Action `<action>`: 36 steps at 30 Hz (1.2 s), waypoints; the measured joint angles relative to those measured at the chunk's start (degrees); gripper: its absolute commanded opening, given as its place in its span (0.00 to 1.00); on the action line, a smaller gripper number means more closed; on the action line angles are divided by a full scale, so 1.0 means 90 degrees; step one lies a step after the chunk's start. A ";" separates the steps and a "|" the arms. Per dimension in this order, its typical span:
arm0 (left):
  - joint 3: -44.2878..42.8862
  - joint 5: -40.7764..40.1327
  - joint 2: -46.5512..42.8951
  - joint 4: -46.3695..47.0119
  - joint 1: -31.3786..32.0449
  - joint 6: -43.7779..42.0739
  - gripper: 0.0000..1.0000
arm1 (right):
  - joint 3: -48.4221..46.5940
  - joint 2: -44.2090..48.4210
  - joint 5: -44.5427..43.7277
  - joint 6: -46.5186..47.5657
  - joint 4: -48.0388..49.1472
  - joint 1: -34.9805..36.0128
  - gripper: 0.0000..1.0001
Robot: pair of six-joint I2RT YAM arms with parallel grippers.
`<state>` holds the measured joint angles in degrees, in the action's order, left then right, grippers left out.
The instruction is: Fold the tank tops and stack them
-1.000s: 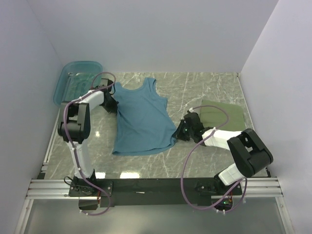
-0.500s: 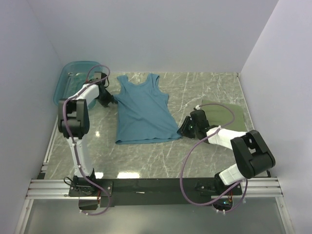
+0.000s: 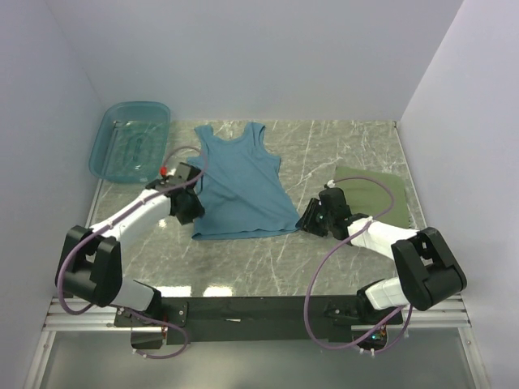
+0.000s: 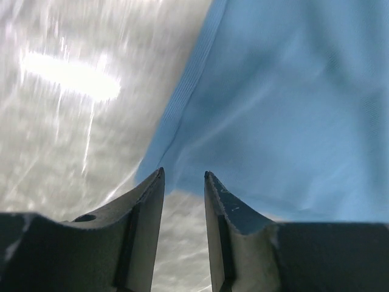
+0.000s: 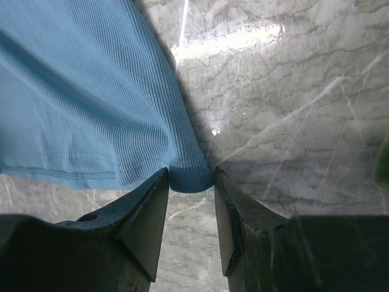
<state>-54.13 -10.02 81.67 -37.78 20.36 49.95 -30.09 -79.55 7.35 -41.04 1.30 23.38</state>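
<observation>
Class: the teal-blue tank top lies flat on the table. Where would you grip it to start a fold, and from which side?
On the teal-blue tank top, probably the two bottom hem corners, each from its outer side, coming in low. It lies flat, hem nearest the arms, so only corners offer a liftable edge. The left end effector and right end effector sit open there.

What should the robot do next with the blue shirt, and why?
Probably shut both tools on the hem corners. The blue top lies spread out flat, and the left tool and the right tool each stand open right at a bottom corner. Pinching there would likely let the arms fold the hem up toward the straps.
</observation>
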 measured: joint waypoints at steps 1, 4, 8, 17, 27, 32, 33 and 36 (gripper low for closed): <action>0.0107 -0.0153 -0.0039 -0.0090 0.0180 0.0090 0.38 | 0.0012 0.0010 -0.0002 -0.0002 0.0012 0.0000 0.44; 0.0304 -0.0449 -0.0092 -0.0350 0.0525 0.0294 0.39 | 0.0034 0.0029 0.0000 -0.0002 0.0027 0.0000 0.44; 0.0350 -0.0702 -0.0095 -0.0442 0.0627 0.0418 0.40 | 0.0053 0.0034 0.0002 -0.0005 0.0058 0.0000 0.44; 0.0410 -0.0874 0.0085 -0.0299 0.0767 0.0420 0.38 | 0.0102 0.0053 0.0002 -0.0005 0.0121 0.0000 0.44; 0.0491 -0.0947 0.0493 -0.0158 0.0767 0.0418 0.27 | 0.0185 0.0100 0.0002 -0.0027 0.0233 0.0000 0.44; 0.0556 -0.1061 0.0498 -0.0121 0.0767 0.0425 0.16 | 0.0185 0.0100 0.0002 -0.0029 0.0236 0.0000 0.44; 0.0561 -0.1088 0.0498 -0.0121 0.0767 0.0430 0.13 | 0.0185 0.0100 0.0002 -0.0029 0.0236 0.0000 0.44; 0.0561 -0.1161 0.0457 -0.0138 0.0767 0.0447 0.01 | 0.0185 0.0100 0.0002 -0.0032 0.0238 0.0000 0.45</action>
<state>-49.08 -20.47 85.78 -39.03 27.27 53.98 -28.42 -78.65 7.38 -41.32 3.44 23.38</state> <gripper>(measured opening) 0.049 0.443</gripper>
